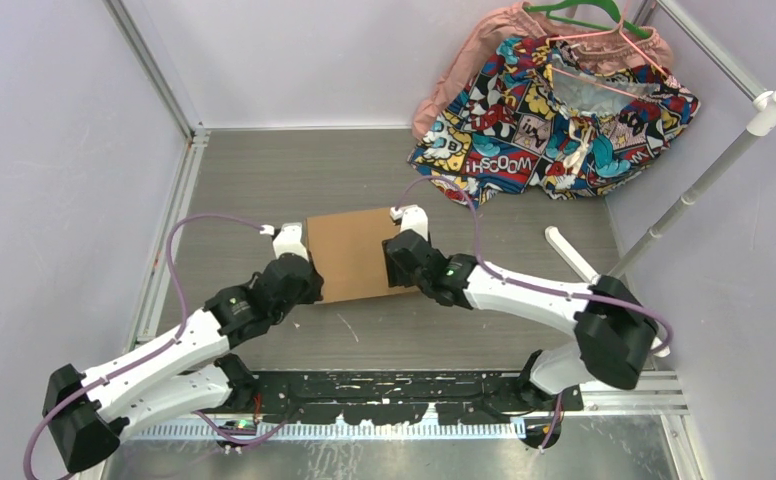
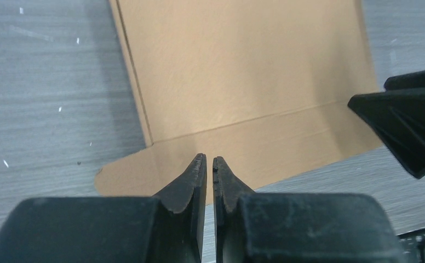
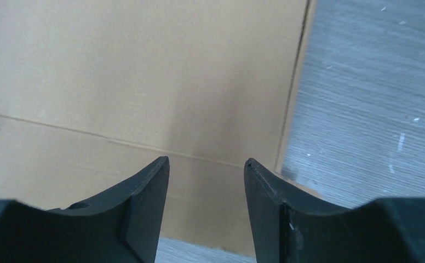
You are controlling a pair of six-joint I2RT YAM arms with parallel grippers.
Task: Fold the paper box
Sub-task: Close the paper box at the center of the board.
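1. I see the paper box point(image 1: 352, 255) lying flat on the grey table point(image 1: 254, 175), about mid-table, between my two arms.
2. It is plain brown cardboard. In the left wrist view a crease runs across it close to its near edge, and a narrow strip is folded along its left side.
3. My left gripper point(image 2: 209, 160) sits at the box's left side, near the near-left corner. Its claw is drawn in to a thin slit with nothing between the fingers.
4. The tips point over the near strip of cardboard; I cannot tell whether they touch it.
5. My right gripper point(image 3: 206, 161) is at the box's right side. Its claw stands moderately wide and holds nothing, and the cardboard's near strip shows through the gap.
6. In the left wrist view the right gripper's dark fingers point(image 2: 407, 123) show beside the box's near-right corner.
7. Far right on the table lies a comic-print cloth point(image 1: 554, 125), well apart from the box, with a pink garment point(image 1: 464, 70) behind it and a green hanger point(image 1: 576, 12) on top.
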